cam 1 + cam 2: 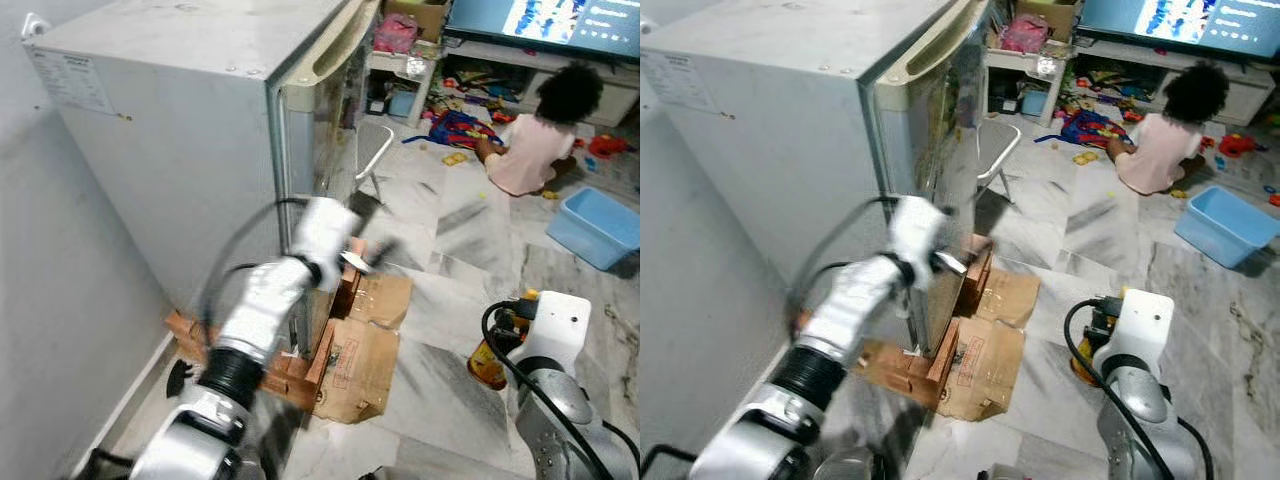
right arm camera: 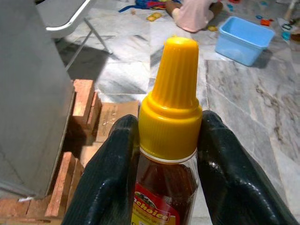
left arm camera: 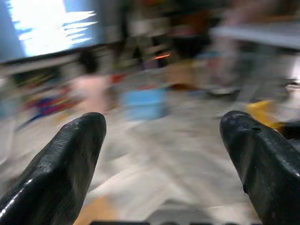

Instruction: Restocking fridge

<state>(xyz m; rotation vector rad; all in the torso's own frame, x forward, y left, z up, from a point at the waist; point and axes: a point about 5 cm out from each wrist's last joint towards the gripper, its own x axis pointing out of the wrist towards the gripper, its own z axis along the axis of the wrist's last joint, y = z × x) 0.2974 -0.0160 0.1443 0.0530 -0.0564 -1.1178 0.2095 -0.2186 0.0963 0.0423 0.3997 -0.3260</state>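
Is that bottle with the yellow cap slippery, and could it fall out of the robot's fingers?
The bottle looks like smooth clear plastic, so probably a bit slippery. The right gripper pinches it just under the yellow cap, whose wider rim may help stop slipping. It seems full of dark liquid, so likely heavy and could swing.

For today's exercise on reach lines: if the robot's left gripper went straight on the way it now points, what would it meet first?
The open left gripper points out over bare grey marble floor, away from the tall grey fridge. The way looks free at first; farther on lies the pale blue plastic tub, though blur leaves depth uncertain.
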